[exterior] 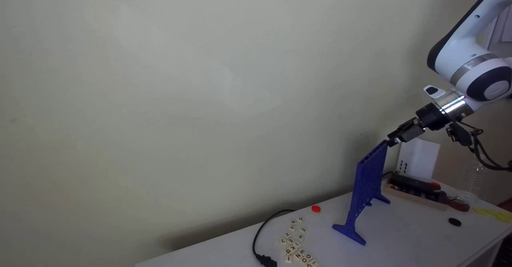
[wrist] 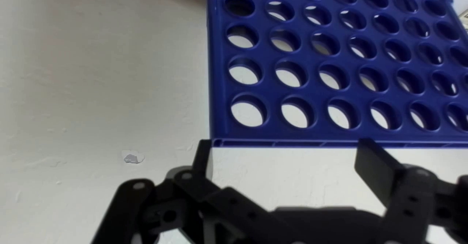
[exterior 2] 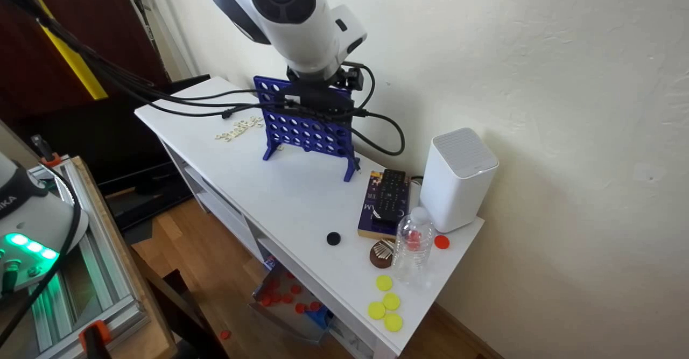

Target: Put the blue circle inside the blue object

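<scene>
The gripper (wrist: 286, 154) was spread wide, its fingers (wrist: 376, 174) standing well apart in the wrist view. The gap between them showed pale wall (wrist: 109, 90) and a stretch of the slotted top edge of the blue panel (exterior: 367, 181). One fingertip lined up with the panel's corner and the opposite one lay farther along that edge; whether either touched it could not be told. In an exterior view the gripper slanted down, its tip overlapping the panel's upper corner. The panel stood upright on splayed feet on the desk (exterior 2: 301, 197), round holes running through it in rows. In an exterior view the arm (exterior 2: 301, 36) covered the fingers and part of the panel. A black disc (exterior 2: 333, 238) lay flat on the desk near a book (exterior 2: 370, 208).
</scene>
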`<action>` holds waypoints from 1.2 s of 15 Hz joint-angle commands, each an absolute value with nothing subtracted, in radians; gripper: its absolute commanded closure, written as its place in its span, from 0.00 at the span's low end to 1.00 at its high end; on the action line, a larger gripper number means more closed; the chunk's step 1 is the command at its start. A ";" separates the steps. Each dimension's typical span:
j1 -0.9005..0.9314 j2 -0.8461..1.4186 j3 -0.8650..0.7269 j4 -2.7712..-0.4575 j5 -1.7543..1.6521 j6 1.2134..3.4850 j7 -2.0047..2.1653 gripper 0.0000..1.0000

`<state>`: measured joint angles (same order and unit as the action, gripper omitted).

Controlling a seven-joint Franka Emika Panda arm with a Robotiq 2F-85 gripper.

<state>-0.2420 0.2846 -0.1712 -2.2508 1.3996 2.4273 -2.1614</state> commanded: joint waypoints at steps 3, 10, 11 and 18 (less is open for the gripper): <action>-0.229 0.255 -0.183 -2.279 1.377 2.422 -2.167 0.00; -0.228 0.187 -0.183 -2.306 1.390 2.412 -2.194 0.00; -0.226 0.174 -0.184 -2.313 1.386 2.422 -2.184 0.00; -0.220 0.067 -0.201 -2.380 1.310 2.487 -2.082 0.00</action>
<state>-0.2349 0.1416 -0.1829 -2.3233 1.3742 2.4388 -2.1492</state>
